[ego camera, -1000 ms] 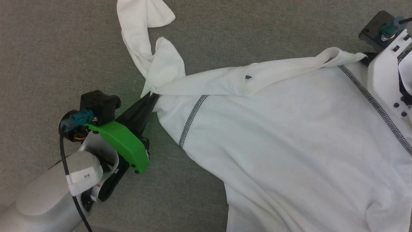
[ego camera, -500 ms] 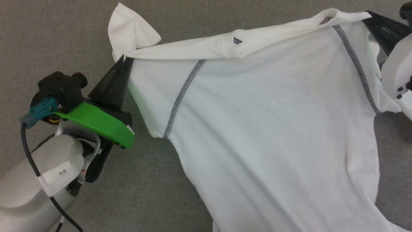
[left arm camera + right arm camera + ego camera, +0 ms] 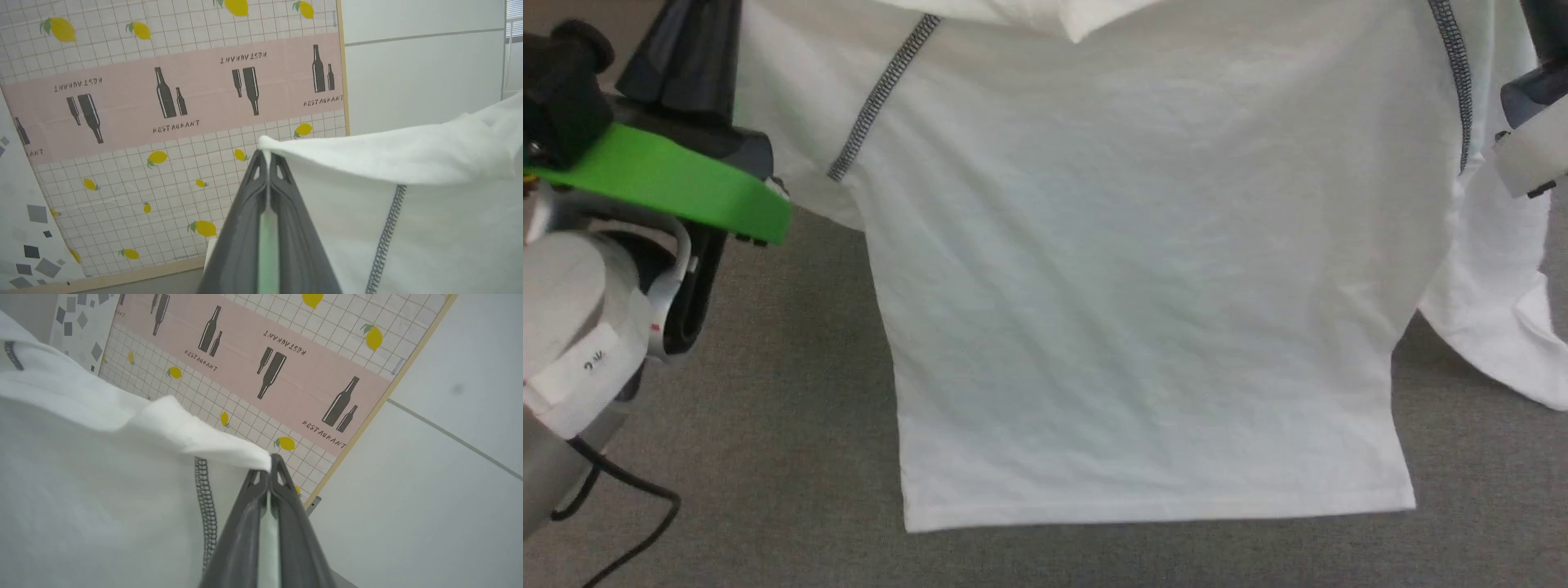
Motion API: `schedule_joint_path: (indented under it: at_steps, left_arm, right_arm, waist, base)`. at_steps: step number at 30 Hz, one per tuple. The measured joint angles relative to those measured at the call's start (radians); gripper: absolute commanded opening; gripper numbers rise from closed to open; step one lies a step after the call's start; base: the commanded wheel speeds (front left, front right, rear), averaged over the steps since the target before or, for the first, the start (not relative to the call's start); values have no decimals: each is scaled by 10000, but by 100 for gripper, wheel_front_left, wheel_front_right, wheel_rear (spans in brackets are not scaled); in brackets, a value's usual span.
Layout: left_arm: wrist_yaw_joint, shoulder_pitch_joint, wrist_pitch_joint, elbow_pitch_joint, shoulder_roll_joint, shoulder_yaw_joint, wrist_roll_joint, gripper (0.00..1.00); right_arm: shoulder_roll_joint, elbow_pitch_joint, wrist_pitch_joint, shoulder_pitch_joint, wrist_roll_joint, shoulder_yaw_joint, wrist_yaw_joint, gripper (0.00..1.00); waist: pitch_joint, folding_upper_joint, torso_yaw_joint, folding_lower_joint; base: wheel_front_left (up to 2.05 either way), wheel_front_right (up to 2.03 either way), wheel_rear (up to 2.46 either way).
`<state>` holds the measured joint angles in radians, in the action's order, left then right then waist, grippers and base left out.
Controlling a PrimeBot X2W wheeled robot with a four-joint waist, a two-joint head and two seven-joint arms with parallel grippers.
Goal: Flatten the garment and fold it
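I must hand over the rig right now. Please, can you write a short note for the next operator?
Left end effector: shut on the garment at one shoulder edge.
Right end effector: shut on the other shoulder edge.
Garment: hangs spread between them above the grey surface; one sleeve droops on the robot's right.
Done: both shoulders gripped, body hanging smooth.
To do: lay it flat, then fold.

Left hand (image 3: 267,157) clamped on folded edge of white garment (image 3: 429,163), grey zigzag seam (image 3: 386,237) at right, lemon-and-bottle panel (image 3: 171,102) behind
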<state>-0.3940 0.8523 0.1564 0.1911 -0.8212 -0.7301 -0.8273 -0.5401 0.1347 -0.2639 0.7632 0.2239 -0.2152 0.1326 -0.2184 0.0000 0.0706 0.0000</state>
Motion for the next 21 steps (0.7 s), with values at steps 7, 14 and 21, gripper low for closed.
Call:
schedule_joint_path:
  at_steps: [7,14,21]
  left_arm:
    - [-98,1224,-1062,535,-449,4,558,0]
    - [-313,1708,-2284,1494,-663,286,42,0]
    - [-245,2130,-3442,1519,-857,435,-825,0]
  right_arm:
    - [376,711,-153,629,-253,71,0,0]
    - [288,1369,-1191,899,272,-52,0,0]
    - [132,1258,-1973,1656,790,-336,0,0]
  waist:
    - [978,0,-402,-1]
    - [1669,0,-792,-1]
    - [1596,0,-1121,-1]
  base:
    - [0,0,0]
    - [0,0,0]
    - [0,0,0]
